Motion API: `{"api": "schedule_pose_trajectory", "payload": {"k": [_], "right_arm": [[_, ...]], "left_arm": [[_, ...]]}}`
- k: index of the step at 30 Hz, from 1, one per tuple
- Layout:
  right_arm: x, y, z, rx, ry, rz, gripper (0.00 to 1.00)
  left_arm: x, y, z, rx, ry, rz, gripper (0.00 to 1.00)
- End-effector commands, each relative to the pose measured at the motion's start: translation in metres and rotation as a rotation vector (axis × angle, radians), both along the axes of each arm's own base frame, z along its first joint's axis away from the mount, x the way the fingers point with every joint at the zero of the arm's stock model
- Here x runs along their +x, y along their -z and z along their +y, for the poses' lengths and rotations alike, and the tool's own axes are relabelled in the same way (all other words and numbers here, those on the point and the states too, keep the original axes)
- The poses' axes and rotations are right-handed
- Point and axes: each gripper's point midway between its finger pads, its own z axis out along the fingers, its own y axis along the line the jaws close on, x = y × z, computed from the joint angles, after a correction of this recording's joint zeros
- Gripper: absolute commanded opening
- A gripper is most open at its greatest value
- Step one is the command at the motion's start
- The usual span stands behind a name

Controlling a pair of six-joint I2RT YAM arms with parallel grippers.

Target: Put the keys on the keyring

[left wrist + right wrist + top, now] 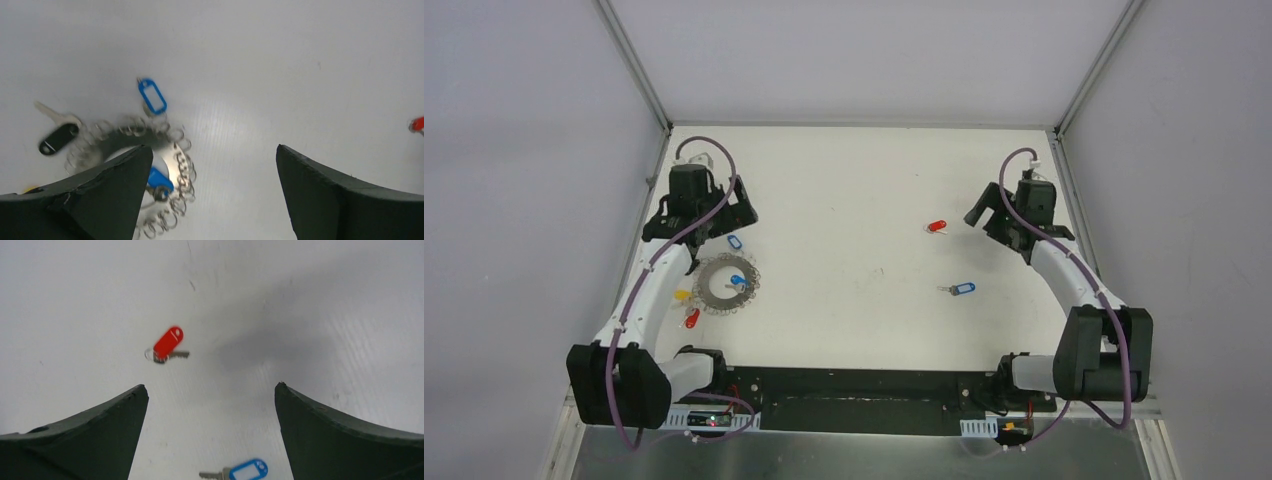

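Black fingers fill the bottom corners of both wrist views, set far apart. The left gripper and right gripper both stand wide and hold nothing.

Above the right gripper's fingers, the red key lies left of centre on the table. Its tag slants from lower left to upper right and its blade points right. The blue key lies at the bottom edge with its long axis level, tag right, blade left.

The top view puts these 2 right of centre, well apart from each other, red above blue. Both are well apart from the keyring, which lies flat at left centre beside the left arm.

The left wrist view shows the keyring's wire loops, partly hidden behind the left finger. An inner blue tag sits in its hole and an outer blue tag at its upper rim, long axis near upright. At the ring's upper left is a black tag with a pale key, which the top view partly hides under the arm.

The top view shows a yellow tag and a red tag at the ring's lower left. The red tag is out of sight in the left wrist view.
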Motion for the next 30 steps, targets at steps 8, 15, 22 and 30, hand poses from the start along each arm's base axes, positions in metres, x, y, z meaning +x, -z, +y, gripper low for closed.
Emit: {"api": "schedule_pose_trajectory", "payload": {"k": [8, 15, 22, 30], "right_arm": [[-0.072, 0.033, 0.054, 0.295, -0.143, 0.319, 1.00], [-0.084, 0.039, 0.075, 0.399, -0.230, 0.335, 1.00], [-0.089, 0.038, 0.080, 0.400, -0.300, 0.315, 0.99], [-0.083, 0.030, 0.084, 0.401, -0.365, 0.291, 0.98]], "left_arm": [[-0.087, 0.081, -0.028, -0.258, -0.091, 0.508, 0.94], [-0.076, 0.099, -0.014, -0.179, -0.114, 0.583, 0.83], [-0.042, 0.109, -0.014, -0.160, -0.058, 0.541, 0.76], [-0.021, 0.129, 0.001, -0.104, -0.115, 0.563, 0.75]]}}
